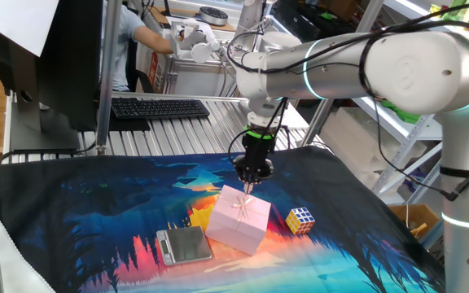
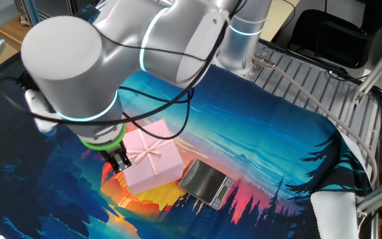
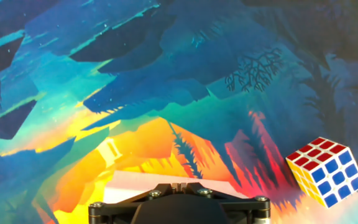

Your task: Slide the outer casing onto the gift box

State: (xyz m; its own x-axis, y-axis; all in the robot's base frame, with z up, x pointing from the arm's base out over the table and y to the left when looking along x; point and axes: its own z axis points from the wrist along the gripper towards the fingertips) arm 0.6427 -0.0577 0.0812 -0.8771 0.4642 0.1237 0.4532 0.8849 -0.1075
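**One pink casing, one cube, one grey device on the painted cloth**

A single outer casing (image 1: pixel 238 218) sat mid-desk, a bow mark on its top. One puzzle cube (image 1: pixel 300 220) stood near it on one side, and one flat grey device (image 1: pixel 184 244) lay just beside it on the other. The gift box could not be made out apart from the casing. The end effector (image 1: pixel 251 182) hung at the casing's far top edge; it stood closed, though whether it gripped anything could not be told. A forest-sunset cloth (image 1: pixel 88 212) covered the desk (image 1: pixel 177 134). Behind were one keyboard (image 1: pixel 159 107) and shelving.
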